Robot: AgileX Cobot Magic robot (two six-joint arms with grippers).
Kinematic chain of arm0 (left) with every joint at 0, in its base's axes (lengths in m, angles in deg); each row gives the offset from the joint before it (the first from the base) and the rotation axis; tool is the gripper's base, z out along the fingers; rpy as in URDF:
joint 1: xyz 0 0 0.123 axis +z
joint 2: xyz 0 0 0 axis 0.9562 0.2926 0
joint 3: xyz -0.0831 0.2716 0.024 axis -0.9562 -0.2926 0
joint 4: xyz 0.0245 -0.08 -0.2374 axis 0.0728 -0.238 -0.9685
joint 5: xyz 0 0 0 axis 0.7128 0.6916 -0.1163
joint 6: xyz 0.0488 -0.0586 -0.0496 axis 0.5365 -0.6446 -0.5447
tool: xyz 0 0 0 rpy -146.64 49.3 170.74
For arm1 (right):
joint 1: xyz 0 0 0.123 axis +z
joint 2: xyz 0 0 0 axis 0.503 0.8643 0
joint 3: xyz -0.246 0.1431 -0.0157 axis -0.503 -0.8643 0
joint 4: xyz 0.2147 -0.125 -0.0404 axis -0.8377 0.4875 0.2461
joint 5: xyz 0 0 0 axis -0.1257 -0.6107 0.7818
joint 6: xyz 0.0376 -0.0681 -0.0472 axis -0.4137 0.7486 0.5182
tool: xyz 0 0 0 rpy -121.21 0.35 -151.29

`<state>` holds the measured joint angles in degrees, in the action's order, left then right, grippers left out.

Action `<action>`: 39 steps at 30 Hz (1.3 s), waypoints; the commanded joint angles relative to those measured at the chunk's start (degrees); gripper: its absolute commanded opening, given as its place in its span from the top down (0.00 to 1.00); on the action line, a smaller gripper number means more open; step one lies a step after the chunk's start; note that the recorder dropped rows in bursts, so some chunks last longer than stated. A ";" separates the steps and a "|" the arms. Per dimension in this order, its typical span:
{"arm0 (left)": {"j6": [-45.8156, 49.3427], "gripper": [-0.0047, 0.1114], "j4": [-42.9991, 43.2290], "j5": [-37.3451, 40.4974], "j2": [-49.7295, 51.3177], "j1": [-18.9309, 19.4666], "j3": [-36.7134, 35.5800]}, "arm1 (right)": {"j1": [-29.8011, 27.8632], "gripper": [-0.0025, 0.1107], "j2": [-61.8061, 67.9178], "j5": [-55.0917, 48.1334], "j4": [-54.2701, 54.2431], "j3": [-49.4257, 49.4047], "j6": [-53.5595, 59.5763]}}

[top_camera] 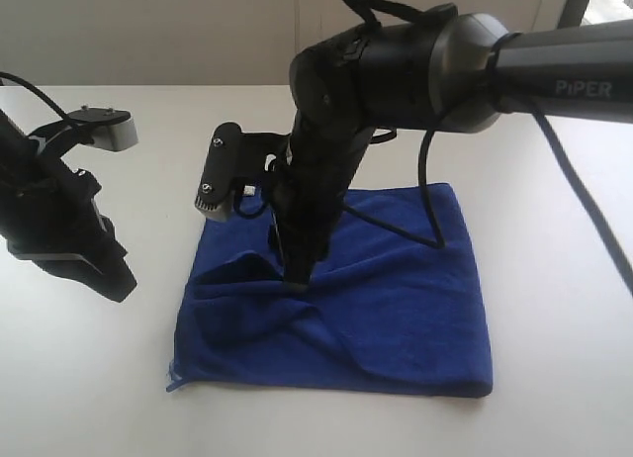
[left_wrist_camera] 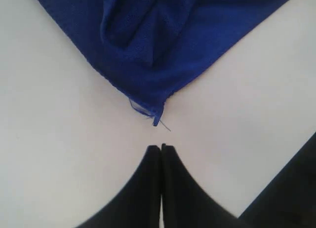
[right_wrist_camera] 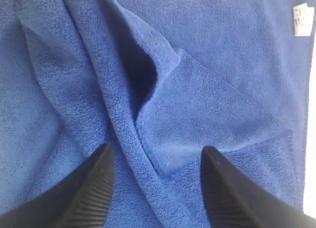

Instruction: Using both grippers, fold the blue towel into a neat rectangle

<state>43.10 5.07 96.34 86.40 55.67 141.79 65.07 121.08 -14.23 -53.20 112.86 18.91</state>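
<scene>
Mid-fold: my right gripper [right_wrist_camera: 157, 150], jaws spread wide, straddled and perhaps touched a raised crease in the blue towel [top_camera: 396, 309], which lay rumpled on the table [top_camera: 554, 378]. My left gripper [left_wrist_camera: 161, 148] hovered pinched empty off the near-left corner. Next, I judged: close on that ridge and draw it flat.

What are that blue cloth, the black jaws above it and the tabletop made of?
Towel: soft fuzzy pile, likely microfibre or terry. It looks matte and creases in rounded folds.
Right gripper: matte black jaws, probably hard plastic or rubber, with ribbed inner faces.
Table: a smooth, plain white surface, perhaps laminate. The look leaves that open.
</scene>
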 commanded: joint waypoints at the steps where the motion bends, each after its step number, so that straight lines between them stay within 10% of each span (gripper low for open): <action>1: -0.12 0.96 -0.68 1.15 -0.08 0.03 0.19 | 0.15 0.53 -0.58 -1.21 -5.44 0.08 -1.98; 9: -0.12 0.96 -0.68 1.15 -0.08 0.03 0.19 | 4.55 0.55 1.45 -3.77 -15.03 -0.14 15.48; 27: -0.12 0.96 -0.68 1.04 -0.08 0.03 0.19 | 6.45 0.57 9.74 7.29 -6.26 -0.14 9.91; 34: -0.12 0.96 -0.68 1.04 -0.08 0.03 0.19 | 6.45 0.96 9.41 3.41 -5.98 -0.14 8.15; 39: -0.12 0.96 -0.68 0.81 -0.08 0.03 0.19 | 6.45 0.98 6.55 0.72 -10.58 0.05 8.15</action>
<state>43.10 5.07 96.34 86.40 55.67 141.79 71.35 129.61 -12.40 -60.98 112.86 27.39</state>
